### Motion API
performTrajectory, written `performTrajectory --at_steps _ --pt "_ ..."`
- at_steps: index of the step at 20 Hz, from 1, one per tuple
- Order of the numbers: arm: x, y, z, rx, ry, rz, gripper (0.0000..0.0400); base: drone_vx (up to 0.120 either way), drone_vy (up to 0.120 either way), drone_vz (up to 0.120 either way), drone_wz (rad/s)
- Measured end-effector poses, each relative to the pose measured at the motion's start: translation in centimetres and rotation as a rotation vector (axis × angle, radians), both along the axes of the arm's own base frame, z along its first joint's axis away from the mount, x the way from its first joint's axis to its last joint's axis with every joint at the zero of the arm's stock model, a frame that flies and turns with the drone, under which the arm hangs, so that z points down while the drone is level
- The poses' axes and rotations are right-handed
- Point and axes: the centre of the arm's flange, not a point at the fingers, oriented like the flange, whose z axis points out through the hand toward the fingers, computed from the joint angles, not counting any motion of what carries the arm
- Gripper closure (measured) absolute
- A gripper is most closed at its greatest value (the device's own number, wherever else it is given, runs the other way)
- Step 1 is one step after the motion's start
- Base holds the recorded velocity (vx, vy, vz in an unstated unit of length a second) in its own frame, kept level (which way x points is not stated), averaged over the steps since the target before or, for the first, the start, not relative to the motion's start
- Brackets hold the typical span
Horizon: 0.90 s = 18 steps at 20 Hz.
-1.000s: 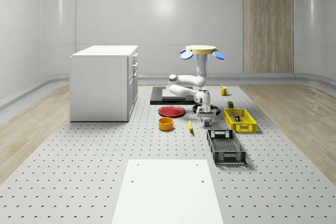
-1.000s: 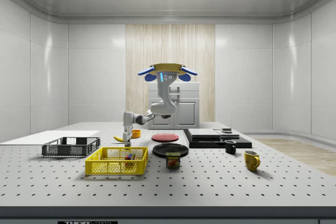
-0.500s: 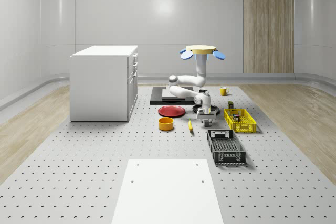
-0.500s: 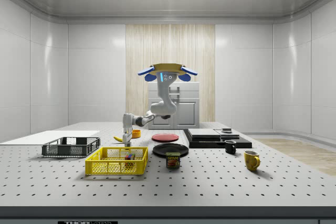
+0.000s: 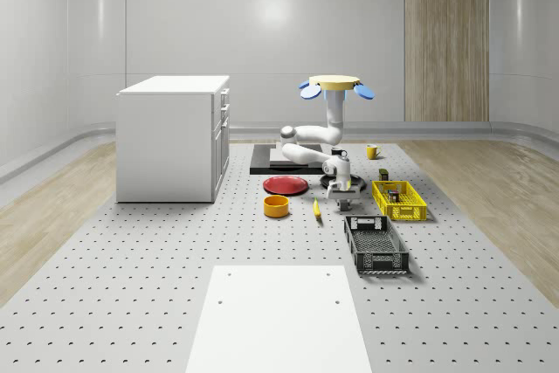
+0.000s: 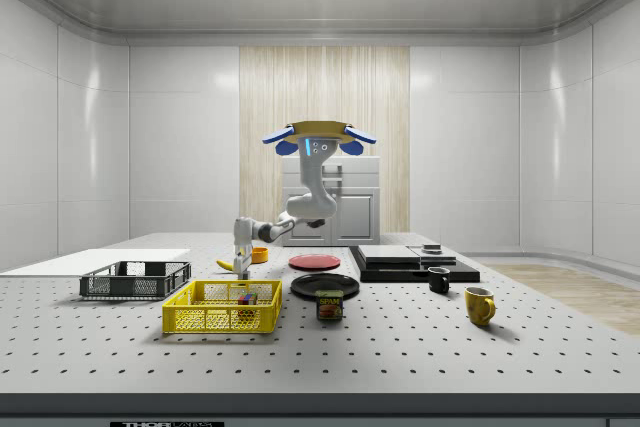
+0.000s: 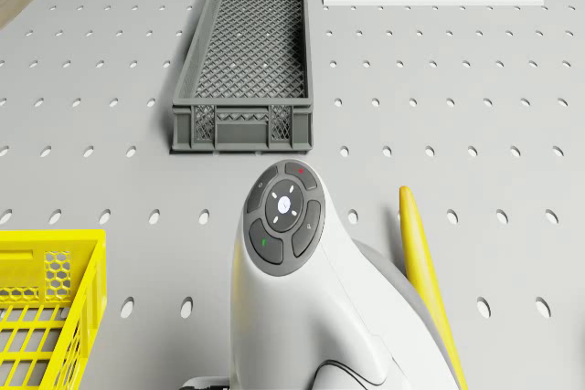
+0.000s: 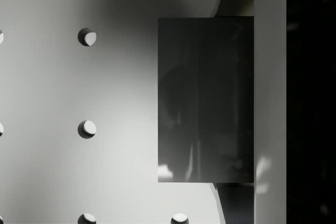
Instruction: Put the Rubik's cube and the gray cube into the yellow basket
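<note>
Since a second ago the gripper point(image 5: 341, 198) has come to sit slightly higher in the whole-scene view, while the drone point(image 5: 336, 85) has kept its place, hovering well above the perforated table point(image 5: 131, 286) with the arm bent down in front of it. The gripper hangs low over the table between the banana point(image 7: 420, 262) and the yellow basket point(image 5: 404, 213), near the end of the gray crate point(image 7: 242, 125). In the wrist view the gray cube point(image 8: 206, 99) lies close under the camera, its flat dark face square to the lens and the table's holes beyond it. Whether the gripper is clamped on it, or merely stands around it, cannot be told from these pictures. A small multi-coloured block, probably the Rubik's cube point(image 6: 244, 298), already lies inside the yellow basket in the side view, so the gray cube looks like the piece left to deliver. It appears rigid and plain-sided, with a faint sheen that suggests a smooth, perhaps slippery skin; it is likely light and not fragile. The best hold would be across two opposite flat faces, centred and square to them — a grip near an edge or on the diagonal could let it twist or slide out on the way over the basket's wall.
</note>
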Motion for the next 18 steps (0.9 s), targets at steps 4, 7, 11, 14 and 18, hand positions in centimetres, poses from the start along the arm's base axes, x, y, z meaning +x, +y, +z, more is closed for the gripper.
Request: performTrajectory --at_steps 4,7,11,14,18 --pt "0.0 0.0 -0.4 0.000 0.000 0.000 0.0146 0.000 0.000 0.000 0.000" --pt "0.0 0.0 -1.3 0.000 0.000 0.000 0.0148 0.000 0.000 0.000 0.000" --pt "0.0 0.0 -3.0 0.000 0.000 0.000 0.0149 0.000 0.000 0.080 0.000" --pt "0.0 0.0 -4.1 0.000 0.000 0.000 0.0150 0.000 0.000 0.120 0.000" --pt "0.0 0.0 -4.9 0.000 0.000 0.000 0.0150 0.000 0.000 0.120 0.000"
